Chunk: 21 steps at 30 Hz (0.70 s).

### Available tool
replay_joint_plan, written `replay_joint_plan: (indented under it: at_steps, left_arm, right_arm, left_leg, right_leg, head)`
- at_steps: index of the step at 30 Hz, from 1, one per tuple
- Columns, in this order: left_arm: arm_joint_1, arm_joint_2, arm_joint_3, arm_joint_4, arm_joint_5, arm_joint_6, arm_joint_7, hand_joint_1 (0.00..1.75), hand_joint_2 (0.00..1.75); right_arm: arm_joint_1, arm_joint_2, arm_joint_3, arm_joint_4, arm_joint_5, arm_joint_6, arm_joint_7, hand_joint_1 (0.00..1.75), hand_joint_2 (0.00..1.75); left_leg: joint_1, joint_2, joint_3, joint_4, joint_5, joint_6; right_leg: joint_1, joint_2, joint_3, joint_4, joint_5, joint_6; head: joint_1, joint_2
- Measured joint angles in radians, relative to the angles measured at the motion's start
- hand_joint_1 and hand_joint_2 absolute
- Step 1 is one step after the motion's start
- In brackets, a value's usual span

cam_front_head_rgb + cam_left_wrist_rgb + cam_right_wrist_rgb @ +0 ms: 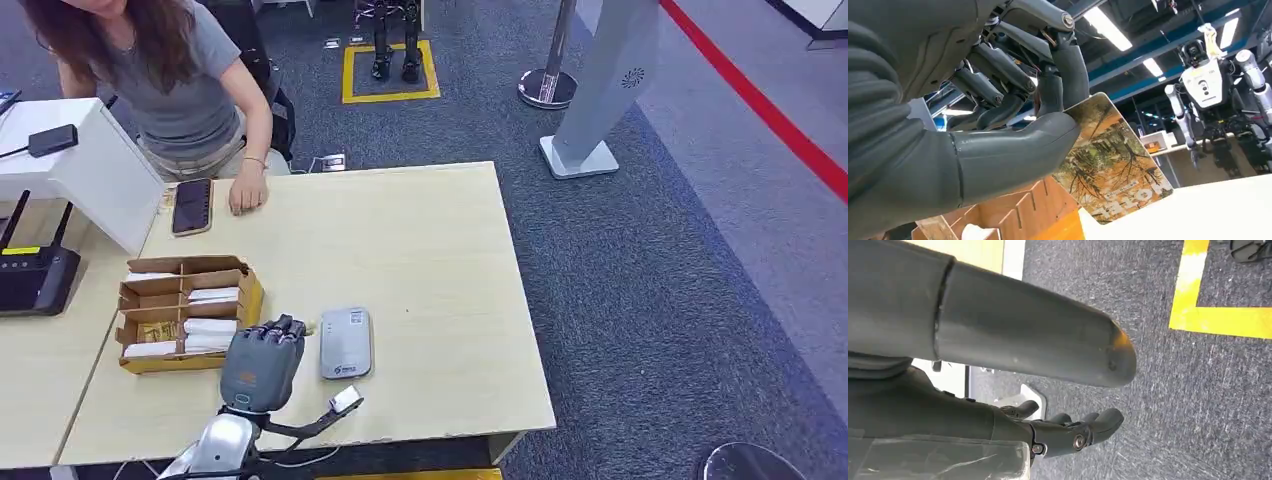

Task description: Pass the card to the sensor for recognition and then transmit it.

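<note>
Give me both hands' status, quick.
Left hand: holding a card between thumb and fingers.
Right hand: holds nothing, fingers apart.

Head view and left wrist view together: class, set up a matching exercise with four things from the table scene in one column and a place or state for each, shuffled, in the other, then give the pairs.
Things:
1. card
2. sensor
3. phone
4. cardboard box

Places or states:
A. beside the person's hand, at the table's far edge
B. pinched by the left hand
C. divided into compartments holding cards
D. lying flat on the table, just right of the left hand

Pairs: 1-B, 2-D, 3-A, 4-C
</note>
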Motion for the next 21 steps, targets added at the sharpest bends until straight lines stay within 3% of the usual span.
replay_joint_plan:
  at_steps: [8,13,21]
  left_arm:
    - [-0.064,0.024,-0.126,0.046,0.0,0.026,0.053,1.75,1.75]
    - [-0.083,0.024,-0.18,0.085,0.0,0.036,0.038,1.75,1.75]
    - [-0.081,0.012,-0.199,0.137,0.0,0.057,-0.013,1.75,1.75]
  right_arm:
    - [0.0,0.0,0.009,0.0,0.005,0.01,-0.005,0.0,0.0]
    - [0.0,0.0,0.011,0.0,0.006,0.011,-0.007,0.0,0.0]
    - [0.0,0.0,0.011,0.0,0.006,0.011,-0.007,0.0,0.0]
  left_leg:
    - [0.0,0.0,0.0,0.0,0.0,0.0]
    - [0.0,0.0,0.0,0.0,0.0,0.0]
    - [0.0,0.0,0.0,0.0,0.0,0.0]
  right_leg:
    - [0.0,0.0,0.0,0.0,0.0,0.0]
    - [0.0,0.0,0.0,0.0,0.0,0.0]
    - [0.0,0.0,0.0,0.0,0.0,0.0]
  head:
    - [0.0,0.0]
    - [0.0,0.0]
    - [0.0,0.0]
